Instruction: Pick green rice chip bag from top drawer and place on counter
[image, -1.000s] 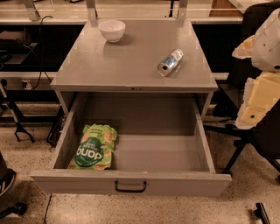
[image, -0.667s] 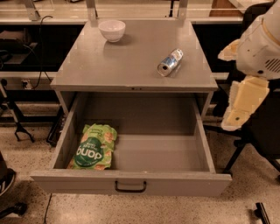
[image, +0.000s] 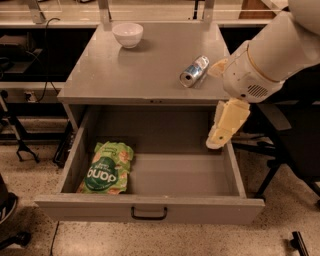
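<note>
The green rice chip bag (image: 106, 168) lies flat in the front left corner of the open top drawer (image: 150, 207), with its dark green round patch facing up. The drawer is pulled fully out, and its black handle (image: 149, 214) is on the front panel. The grey counter (image: 140, 65) is the cabinet top above it. My gripper (image: 220, 137) hangs cream-coloured from the white arm (image: 270, 55) over the drawer's back right part. It points down, is well to the right of the bag and holds nothing.
A white bowl (image: 128, 34) stands at the counter's back left. A silver-blue can (image: 194, 71) lies on its side at the counter's right, just beside my arm. A black chair (image: 295, 145) stands to the right of the cabinet, and dark stands are at the left.
My arm has swung in from the right edge of the view to the left, and the gripper is now over the right side of the drawer. The bag has not moved.
</note>
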